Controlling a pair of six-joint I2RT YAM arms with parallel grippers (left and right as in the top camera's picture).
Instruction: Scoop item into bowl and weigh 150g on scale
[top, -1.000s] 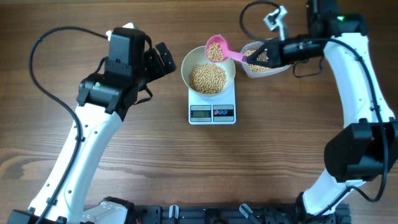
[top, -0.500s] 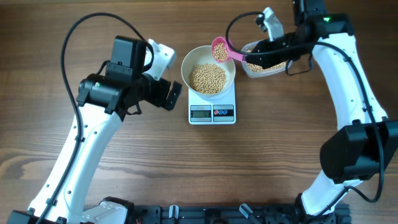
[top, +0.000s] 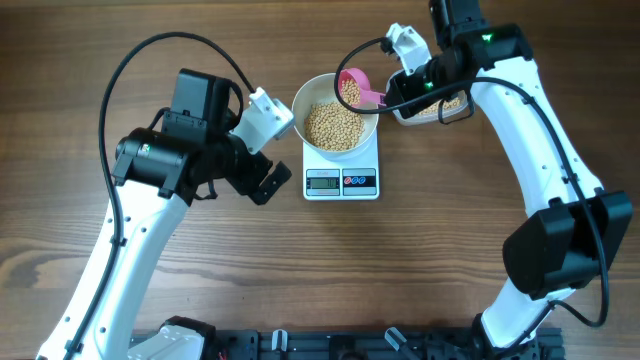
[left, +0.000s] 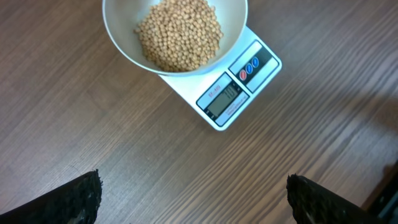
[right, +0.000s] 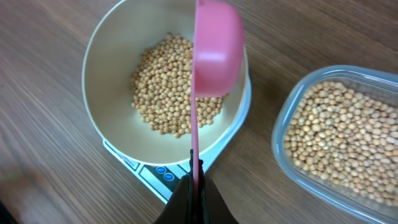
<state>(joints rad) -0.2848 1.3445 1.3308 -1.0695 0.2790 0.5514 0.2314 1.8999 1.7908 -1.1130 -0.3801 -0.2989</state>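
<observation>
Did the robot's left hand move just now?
Yes. The open left gripper swung down the picture, from beside the round white bowl to beside the small white square kitchen scale.

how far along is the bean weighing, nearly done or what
Done: the bowl sits on the scale with a heap of beans inside. In hand: the right fingers are shut on a pink scoop, loaded, over the bowl's rim. Left: tipping that in and checking the weight; the display is too small to read.
</observation>
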